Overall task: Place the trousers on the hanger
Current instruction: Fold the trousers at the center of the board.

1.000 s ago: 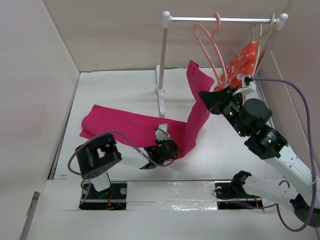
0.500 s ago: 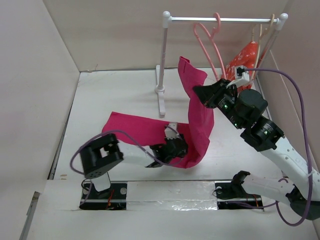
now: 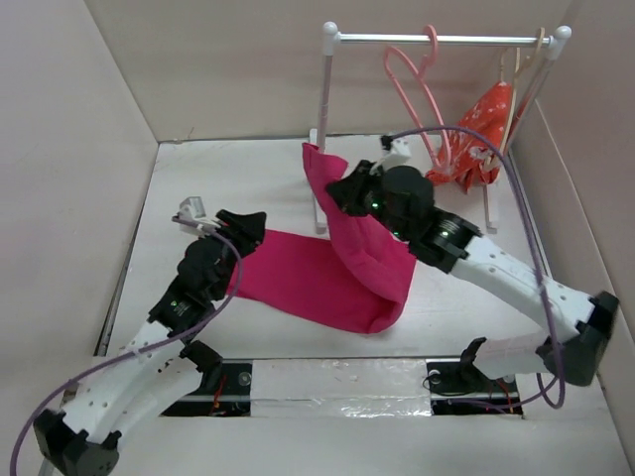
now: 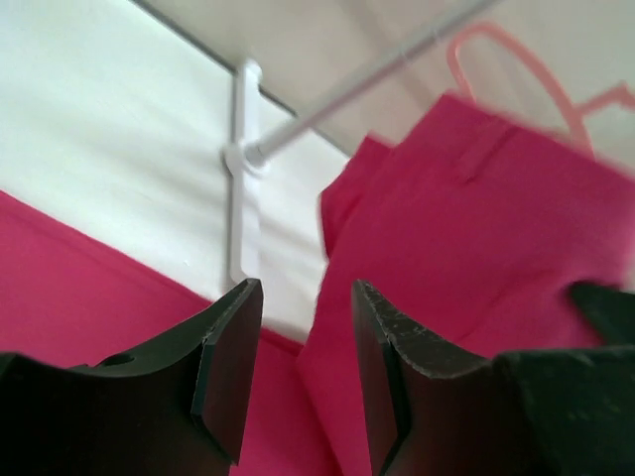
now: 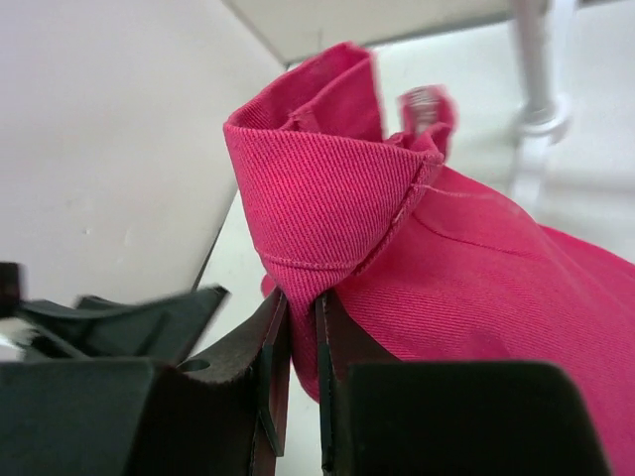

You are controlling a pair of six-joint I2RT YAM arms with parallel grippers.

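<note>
The magenta trousers point(image 3: 327, 283) lie folded across the middle of the table, with one end lifted. My right gripper point(image 3: 335, 194) is shut on that raised end, a fold of cloth pinched between its fingers point(image 5: 301, 307), in front of the rack's left post. My left gripper point(image 3: 252, 222) hangs open just left of the trousers, above their left edge, with nothing between its fingers point(image 4: 303, 297). The trousers point(image 4: 476, 228) fill the right of the left wrist view. The salmon-pink hanger point(image 3: 415, 89) hangs empty on the rail, to the right of the right gripper and higher.
A white clothes rack point(image 3: 322, 129) stands at the back, its rail point(image 3: 446, 40) running right. An orange-red flowered garment point(image 3: 484, 127) hangs on a cream hanger at the rail's right end. Cardboard walls enclose the table on three sides.
My left gripper has opened, let go of the trousers and drawn back to the left. My right gripper has carried the trousers' end left, toward the rack post.
</note>
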